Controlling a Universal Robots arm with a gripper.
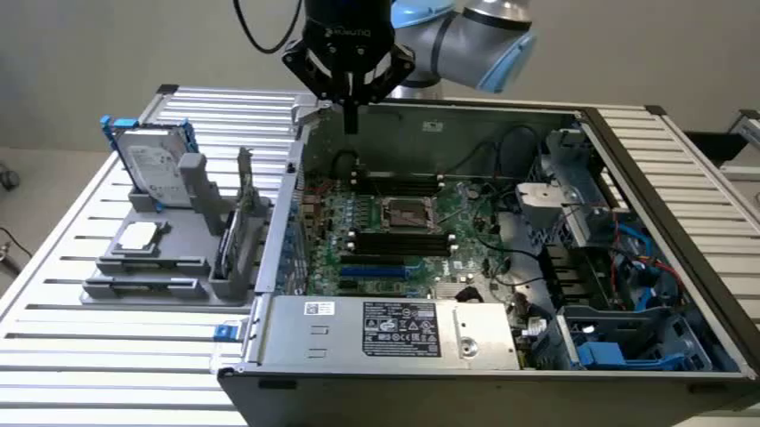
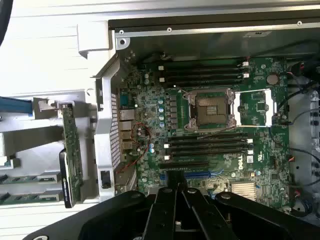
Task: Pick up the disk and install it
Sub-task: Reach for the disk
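Gripper (image 1: 351,123) closed, empty, above open case (image 1: 475,120); disk (image 1: 155,165) upright in gray rack (image 1: 149,263); motherboard (image 1: 392,222) inside case.

The disk (image 1: 155,165), silver with a white label in a blue frame, stands on edge at the gray holder's (image 1: 166,263) far end.

- Exterior view: soft, even light; the slatted table (image 1: 71,302) and the disk (image 1: 152,165) look bright.
- The open case (image 1: 475,120) sits dimmer inside, shadowed.
- Wrist view: the table glares white.
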